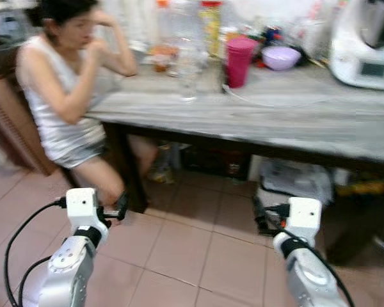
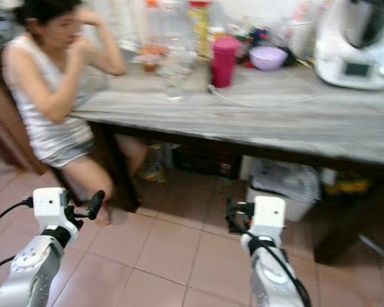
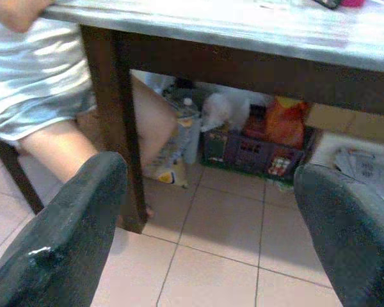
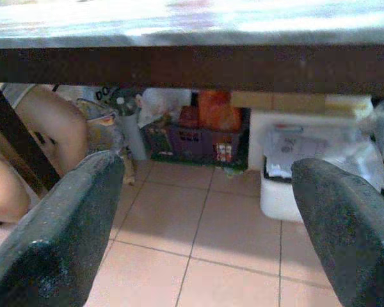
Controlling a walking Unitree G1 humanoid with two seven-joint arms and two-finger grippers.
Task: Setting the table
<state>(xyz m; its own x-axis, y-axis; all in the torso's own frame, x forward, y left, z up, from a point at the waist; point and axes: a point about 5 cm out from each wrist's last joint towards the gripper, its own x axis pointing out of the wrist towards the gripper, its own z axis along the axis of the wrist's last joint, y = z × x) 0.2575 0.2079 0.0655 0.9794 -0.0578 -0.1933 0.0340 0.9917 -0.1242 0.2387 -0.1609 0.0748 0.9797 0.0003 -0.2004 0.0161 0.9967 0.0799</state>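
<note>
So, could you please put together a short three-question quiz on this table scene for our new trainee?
1. True or false: both end effectors are open and empty, held low over the tiled floor.
2. Which sits nearer the white kitchen machine? A) magenta cup B) lilac bowl
3. Fill in: the person sits at the table's ____ end, by the robot's own sides.

Key: 1 true: left end effector, right end effector. 2 B. 3 left.
</note>
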